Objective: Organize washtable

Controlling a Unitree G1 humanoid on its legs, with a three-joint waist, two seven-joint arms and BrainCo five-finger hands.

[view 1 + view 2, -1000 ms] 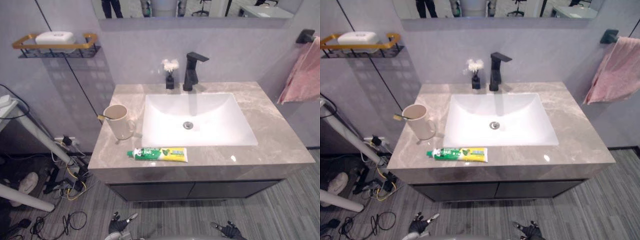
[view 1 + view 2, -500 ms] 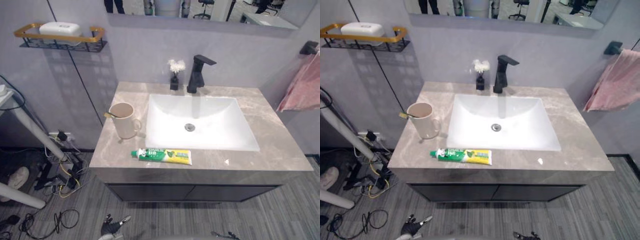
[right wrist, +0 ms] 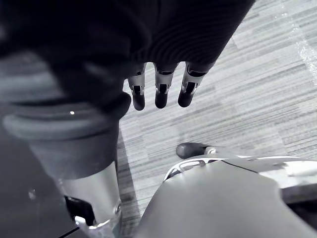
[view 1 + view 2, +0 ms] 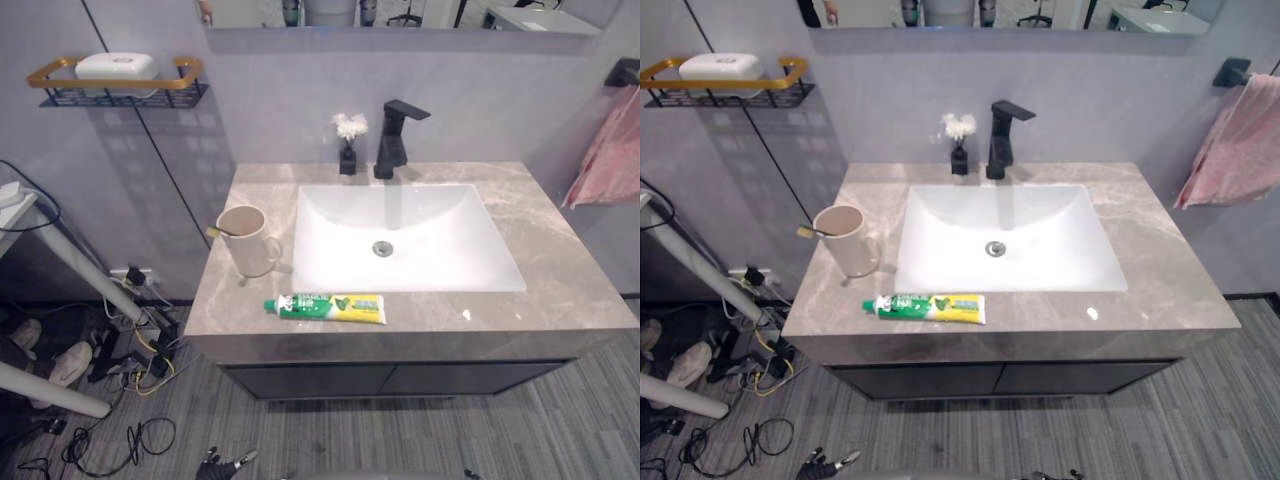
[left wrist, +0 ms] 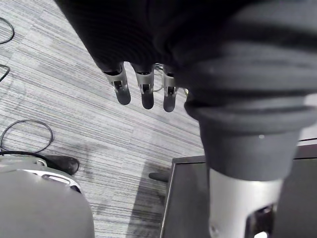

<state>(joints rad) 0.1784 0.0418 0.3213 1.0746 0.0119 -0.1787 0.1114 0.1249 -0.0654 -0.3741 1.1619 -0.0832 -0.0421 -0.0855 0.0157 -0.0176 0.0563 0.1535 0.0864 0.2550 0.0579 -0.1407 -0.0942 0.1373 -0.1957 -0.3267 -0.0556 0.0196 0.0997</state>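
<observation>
A green and yellow toothpaste tube lies flat near the front edge of the grey marble washtable, in front of the white sink. Left of the sink stands a beige cup with a yellow-handled toothbrush sticking out of it. My left hand hangs low over the striped floor beside the cabinet, fingers straight and holding nothing. It also peeks in below the cabinet front. My right hand hangs the same way, open and empty.
A black faucet and a small dark vase of white flowers stand behind the sink. A gold-rimmed wall shelf at the left holds a white soap box. A pink towel hangs at the right. Cables lie on the floor at left.
The whole picture has shifted as the camera moved. Both hands show lower at the bottom edge. Nothing on the washtable has moved.
</observation>
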